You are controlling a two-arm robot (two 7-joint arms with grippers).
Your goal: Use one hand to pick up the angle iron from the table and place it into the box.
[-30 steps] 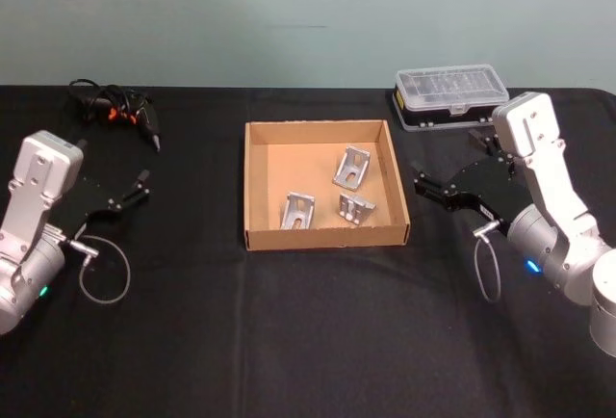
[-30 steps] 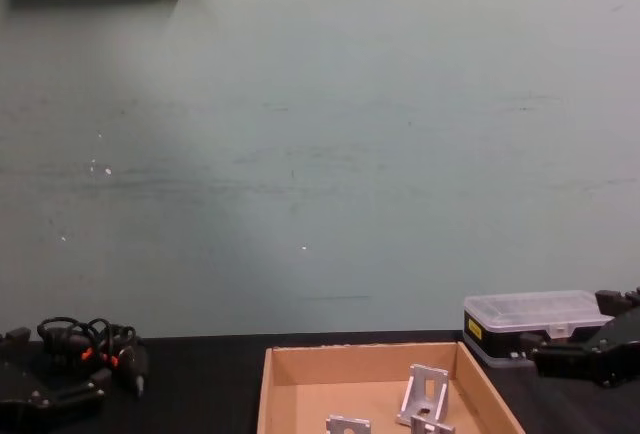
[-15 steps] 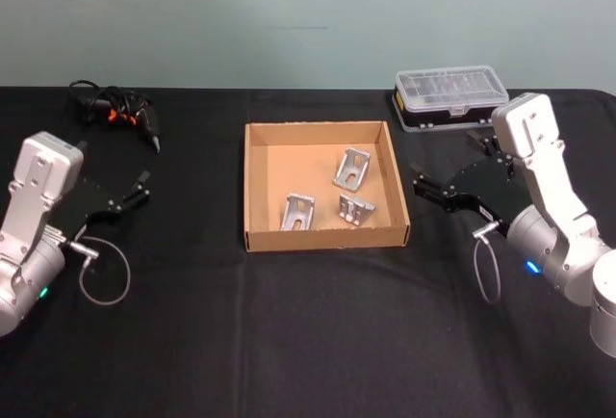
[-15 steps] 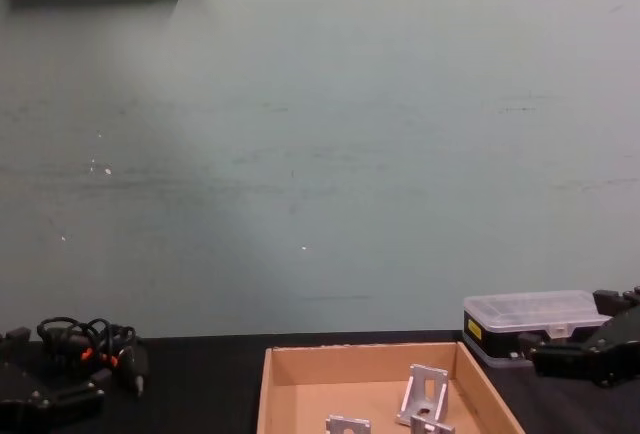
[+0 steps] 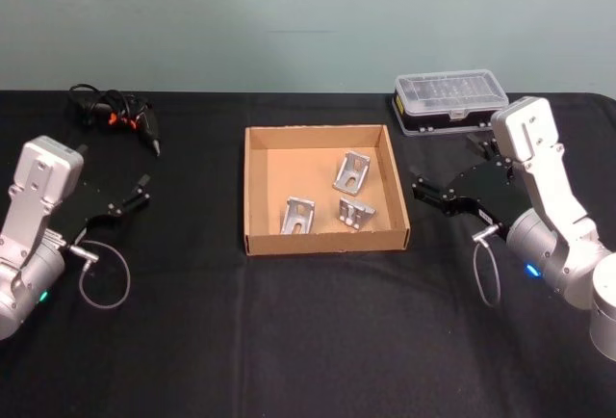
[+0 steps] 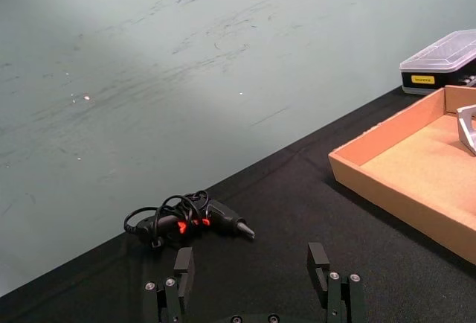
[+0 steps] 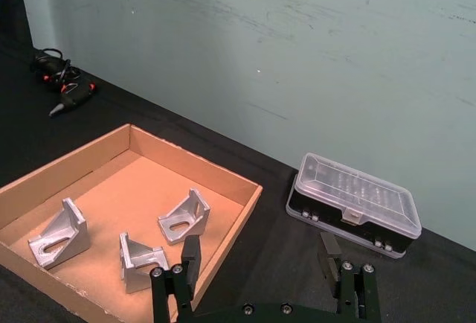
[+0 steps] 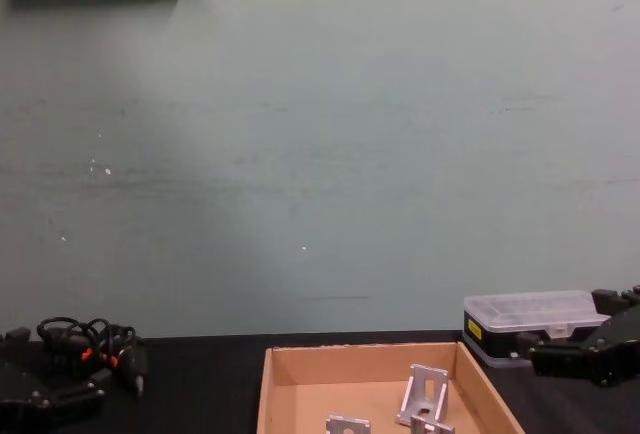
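Observation:
The brown cardboard box sits mid-table on the black table. Three silver angle irons lie inside it: one at the back right, one at the front left and one at the front right. My right gripper hovers just right of the box, open and empty; its wrist view shows the left finger at the box's right wall and the right finger over the black table. Far to the box's left my left gripper is open and empty.
A clear-lidded black-and-yellow plastic case stands at the back right, behind my right arm. A tangle of black cables with a glue gun lies at the back left. A teal wall rises behind the table.

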